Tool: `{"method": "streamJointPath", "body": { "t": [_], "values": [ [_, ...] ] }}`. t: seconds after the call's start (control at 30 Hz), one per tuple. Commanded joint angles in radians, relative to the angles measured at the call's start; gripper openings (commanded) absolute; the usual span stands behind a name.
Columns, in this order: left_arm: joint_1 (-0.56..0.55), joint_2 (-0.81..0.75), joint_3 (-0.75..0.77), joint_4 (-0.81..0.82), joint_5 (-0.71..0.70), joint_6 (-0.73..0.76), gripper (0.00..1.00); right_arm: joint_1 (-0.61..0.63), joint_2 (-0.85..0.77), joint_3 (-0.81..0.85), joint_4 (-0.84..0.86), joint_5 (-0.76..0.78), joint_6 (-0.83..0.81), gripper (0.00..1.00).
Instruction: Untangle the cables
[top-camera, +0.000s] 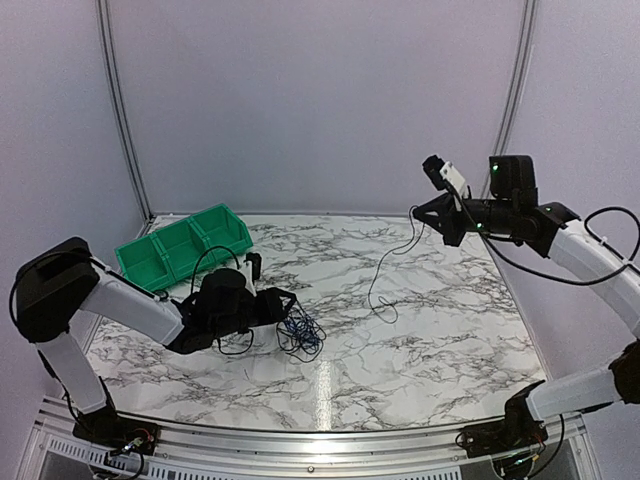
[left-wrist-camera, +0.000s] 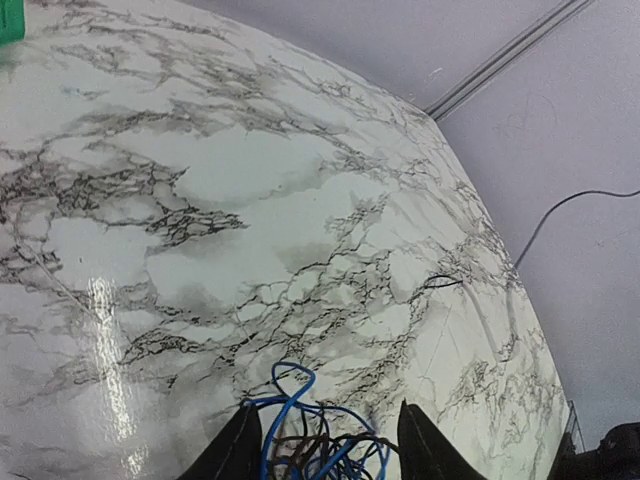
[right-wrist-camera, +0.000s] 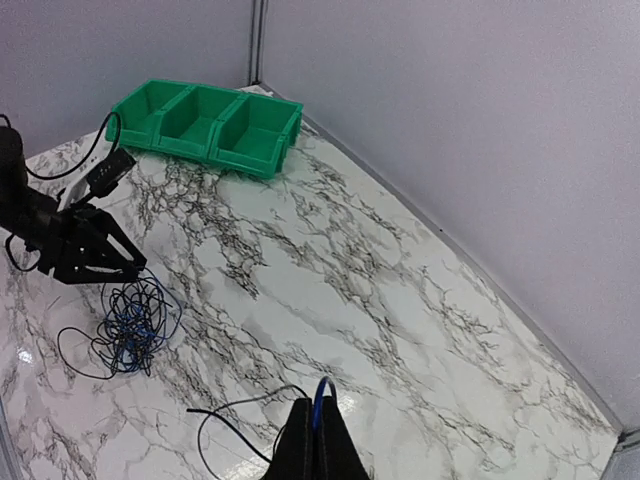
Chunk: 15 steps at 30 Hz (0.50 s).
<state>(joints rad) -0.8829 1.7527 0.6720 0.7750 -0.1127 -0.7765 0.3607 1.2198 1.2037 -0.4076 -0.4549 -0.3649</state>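
A small knot of thin blue and black cables (top-camera: 301, 335) lies on the marble table left of centre. It also shows in the right wrist view (right-wrist-camera: 128, 322). My left gripper (top-camera: 288, 308) is low at the knot's left edge. In the left wrist view it (left-wrist-camera: 330, 445) is open, with the blue and black strands (left-wrist-camera: 300, 420) between its fingers. My right gripper (top-camera: 416, 212) is raised at the right and shut on a thin cable (top-camera: 383, 270) that hangs down to the table. In the right wrist view a blue loop (right-wrist-camera: 322, 392) sticks out of its shut fingers (right-wrist-camera: 320, 430).
A green bin with three compartments (top-camera: 185, 245) stands at the table's back left, also in the right wrist view (right-wrist-camera: 205, 125). A loose black strand (right-wrist-camera: 225, 425) curls on the table below the right gripper. Grey walls enclose the table.
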Motion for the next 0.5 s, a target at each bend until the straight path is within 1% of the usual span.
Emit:
{"method": "streamJointPath", "body": {
  "t": [0.0, 0.1, 0.27, 0.37, 0.47],
  "values": [
    [-0.003, -0.124, 0.017, -0.178, -0.01, 0.138, 0.49, -0.006, -0.005, -0.075, 0.113, -0.179, -0.051, 0.0],
    [-0.004, -0.191, 0.013, -0.217, 0.005, 0.189, 0.5, -0.004, 0.008, -0.133, 0.144, -0.251, -0.051, 0.0],
    [-0.038, -0.243, 0.044, -0.224, 0.066, 0.306, 0.5, 0.002, 0.027, -0.215, 0.193, -0.298, -0.052, 0.0],
    [-0.055, -0.217, 0.091, -0.23, 0.085, 0.335, 0.51, 0.007, 0.039, -0.245, 0.207, -0.324, -0.054, 0.0],
    [-0.068, -0.14, 0.162, -0.228, 0.139, 0.322, 0.51, 0.007, 0.039, -0.271, 0.228, -0.348, -0.051, 0.0]
  ]
}}
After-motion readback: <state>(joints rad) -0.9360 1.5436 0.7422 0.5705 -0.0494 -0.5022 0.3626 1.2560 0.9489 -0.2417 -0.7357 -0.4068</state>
